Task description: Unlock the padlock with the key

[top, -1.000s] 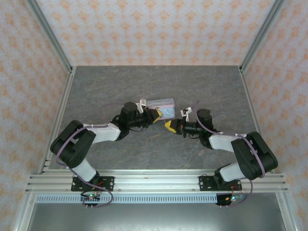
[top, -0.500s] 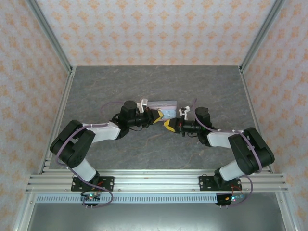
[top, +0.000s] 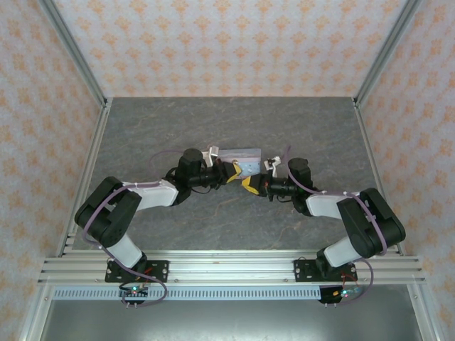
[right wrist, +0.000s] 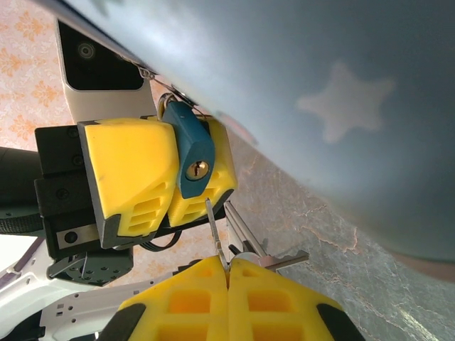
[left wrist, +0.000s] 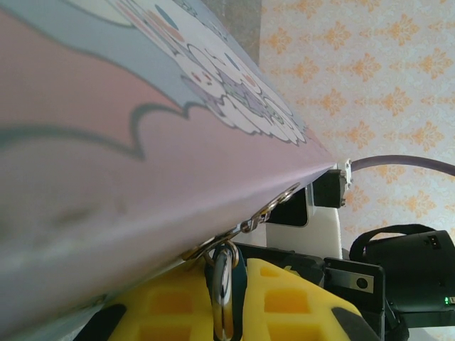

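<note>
Clamping padlock (right wrist: 190, 150) in left pincer (right wrist: 173, 179), key (right wrist: 215, 231) in right pincer (right wrist: 229, 275)

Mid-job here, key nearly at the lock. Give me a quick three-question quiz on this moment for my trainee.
1. True or false: the slim grey metal key is already inside the keyhole of the small dark blue-teal padlock that hangs at the edge of the pale blue cartoon-printed tin box.
2. Multiple choice: the left gripper is shut on A) the padlock, B) the key, C) the tin box.
3. Fill in: the key is pinched by the ___ gripper.
Key: 1 false, the key's tip sits just below the keyhole; 2 A; 3 the right gripper.
</note>
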{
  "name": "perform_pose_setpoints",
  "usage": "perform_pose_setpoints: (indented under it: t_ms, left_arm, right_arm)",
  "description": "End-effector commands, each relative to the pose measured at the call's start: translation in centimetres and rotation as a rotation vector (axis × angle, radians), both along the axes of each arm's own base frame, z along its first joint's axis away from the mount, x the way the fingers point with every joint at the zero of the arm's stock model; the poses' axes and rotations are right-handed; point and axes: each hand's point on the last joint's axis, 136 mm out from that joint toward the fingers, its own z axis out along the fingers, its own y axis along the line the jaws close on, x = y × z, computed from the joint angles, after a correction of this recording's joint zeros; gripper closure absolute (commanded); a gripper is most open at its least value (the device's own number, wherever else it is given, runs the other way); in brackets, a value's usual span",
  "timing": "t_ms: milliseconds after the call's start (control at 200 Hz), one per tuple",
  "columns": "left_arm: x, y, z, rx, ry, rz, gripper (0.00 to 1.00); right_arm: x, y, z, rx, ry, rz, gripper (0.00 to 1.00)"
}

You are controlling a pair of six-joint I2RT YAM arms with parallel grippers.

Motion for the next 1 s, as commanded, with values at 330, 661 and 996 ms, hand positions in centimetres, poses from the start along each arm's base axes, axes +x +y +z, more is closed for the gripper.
perform_pose_setpoints:
  t_ms: [330, 661, 996]
  left_arm:
    - [0.6, -0.4, 1.8, -0.028, -0.084, -0.031, 1.0]
    - [0.6, -0.5, 2.3, -0.031, -0.088, -0.033, 1.0]
    - [0.6, -0.5, 2.2, -0.026, -0.085, -0.036, 1.0]
  right_arm:
    - [1.1, 0.2, 1.4, 0.009, -0.07, 0.011, 1.0]
    - [1.3, 0.0, 0.7, 0.001, -0.057, 0.009, 1.0]
    - [1.8, 0.0, 1.2, 0.008, -0.065, 0.005, 1.0]
